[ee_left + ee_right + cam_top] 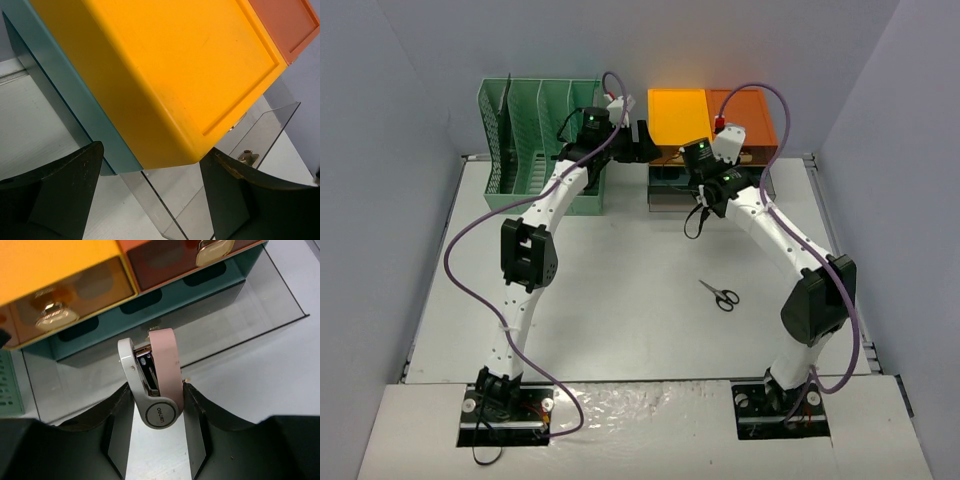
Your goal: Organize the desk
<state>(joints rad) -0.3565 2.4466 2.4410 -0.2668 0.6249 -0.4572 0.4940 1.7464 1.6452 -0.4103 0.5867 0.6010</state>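
Note:
The desk (pixel 620 300) is a wide off-white tabletop. My right gripper (pixel 156 390) is shut on a pink-and-white stapler (pixel 165 365), which it holds upright by the hinge end. The stapler hangs just in front of the clear, smoky drawer (pixel 280 322) pulled out of the drawer unit (pixel 715 120). In the top view that gripper (pixel 708 195) is over the drawer's front. My left gripper (pixel 645 140) is open at the unit's left side. Its fingers (pixel 65 195) stand either side of the lower corner of the yellow-orange box (pixel 165 75), with no contact visible.
Black-handled scissors (pixel 720 295) lie on the desk right of centre. A mint-green slotted file rack (pixel 535 140) stands at the back left, beside the left arm. The unit's darker orange box (pixel 287 22) sits to the right of the yellow one. Grey walls enclose the desk.

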